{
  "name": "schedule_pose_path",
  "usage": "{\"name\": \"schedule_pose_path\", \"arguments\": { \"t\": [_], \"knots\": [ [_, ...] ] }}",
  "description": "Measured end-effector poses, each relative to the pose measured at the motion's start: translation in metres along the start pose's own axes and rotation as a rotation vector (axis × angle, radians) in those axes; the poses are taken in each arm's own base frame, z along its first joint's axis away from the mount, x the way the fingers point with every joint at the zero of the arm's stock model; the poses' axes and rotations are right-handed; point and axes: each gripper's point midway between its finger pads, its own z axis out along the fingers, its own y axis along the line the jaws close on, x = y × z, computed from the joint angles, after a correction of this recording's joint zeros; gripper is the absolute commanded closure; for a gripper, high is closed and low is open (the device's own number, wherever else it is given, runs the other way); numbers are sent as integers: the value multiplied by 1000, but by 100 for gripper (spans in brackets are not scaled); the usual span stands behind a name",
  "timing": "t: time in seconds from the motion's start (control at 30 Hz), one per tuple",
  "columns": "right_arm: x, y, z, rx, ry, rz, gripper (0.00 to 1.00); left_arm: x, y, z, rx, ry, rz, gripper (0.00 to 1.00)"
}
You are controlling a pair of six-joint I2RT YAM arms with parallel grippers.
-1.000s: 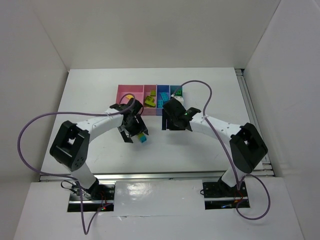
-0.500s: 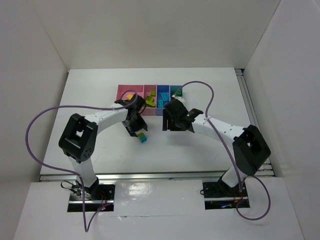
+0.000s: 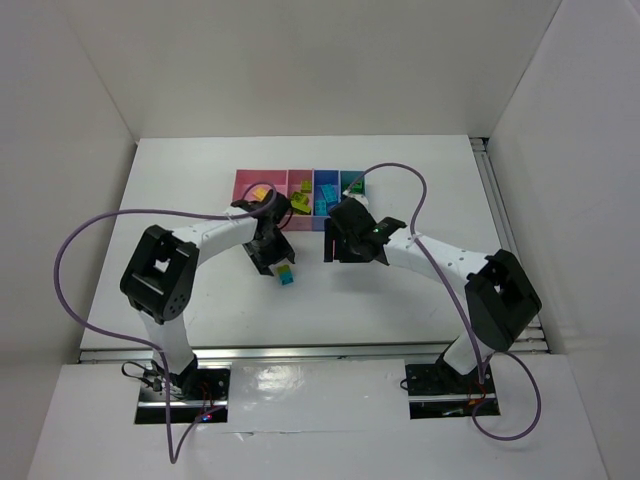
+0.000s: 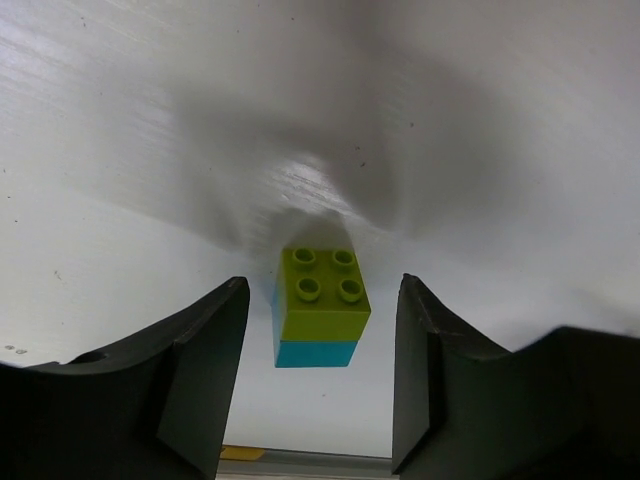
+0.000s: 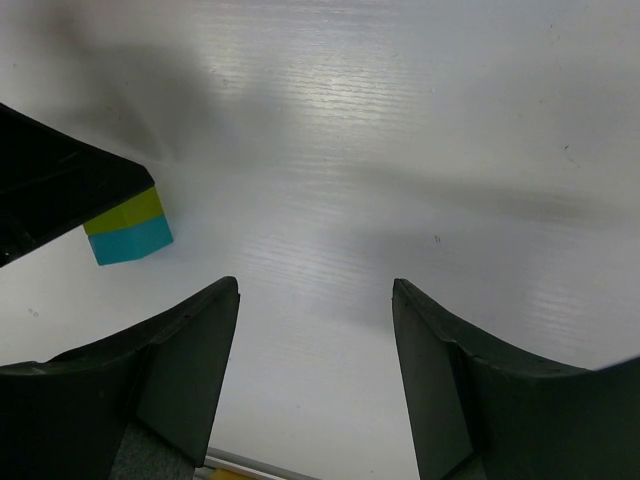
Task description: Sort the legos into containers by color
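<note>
Left claw [image 4: 323,284] first: the jaws stand wide, and between them sits a two-brick stack, a lime green lego [image 4: 320,298] studs-up on top of a cyan lego [image 4: 314,353]. There is a gap on either side, so neither finger [image 4: 205,360] touches the plastic, and the stack rests on the white counter [image 3: 400,290]. How high the claw hangs over it I cannot tell.

Over to the right claw [image 5: 315,285] — spread wide too, with nothing between its fingers, only bare counter below. Its wrist camera catches the same stack off to the left, with a dark part of the left arm [image 5: 60,195] just above it.

From the top camera the two claws face each other near the middle of the counter, the stack just in front of the left one and well apart from the right.

Behind them lies the row of containers [image 3: 300,176]: the wide pink bin [image 3: 243,182] on the left with a yellow brick [image 3: 260,192], the narrower pink bin [image 3: 300,177] with lime pieces, the blue-violet bin [image 3: 326,176] with cyan pieces, and the teal bin [image 3: 348,176] on the right — a dark green brick [image 3: 357,184] shows there.
</note>
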Motion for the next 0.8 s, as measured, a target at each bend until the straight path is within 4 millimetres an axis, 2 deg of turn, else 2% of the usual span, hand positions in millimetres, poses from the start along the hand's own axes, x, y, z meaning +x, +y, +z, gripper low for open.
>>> {"name": "schedule_pose_path", "arguments": {
  "t": [0.1, 0.23, 0.27, 0.33, 0.5, 0.63, 0.73, 0.8],
  "knots": [
    [1, 0, 1, -2, 5, 0, 30, 1, 2, 4, -11, 7, 14, 40],
    [2, 0, 1, -2, 9, -1, 30, 6, 4, 11, -29, 19, 34, 52],
    [2, 0, 2, -2, 9, -1, 30, 8, 5, 13, -34, 22, 39, 52],
    [2, 0, 2, -2, 9, -1, 30, 9, 6, 15, -43, 23, 48, 61],
    [3, 1, 2, -4, 12, -1, 30, 7, 5, 13, -50, 10, 75, 74],
    [4, 5, 2, -31, 21, -12, 30, 1, 0, 6, -47, -10, 95, 80],
    [6, 12, 4, -87, 21, -41, 31, -9, -13, -6, -17, -33, 126, 90],
    [10, 16, 3, -126, 19, -68, 31, -18, -25, -16, 16, -51, 142, 92]
  ]
}}
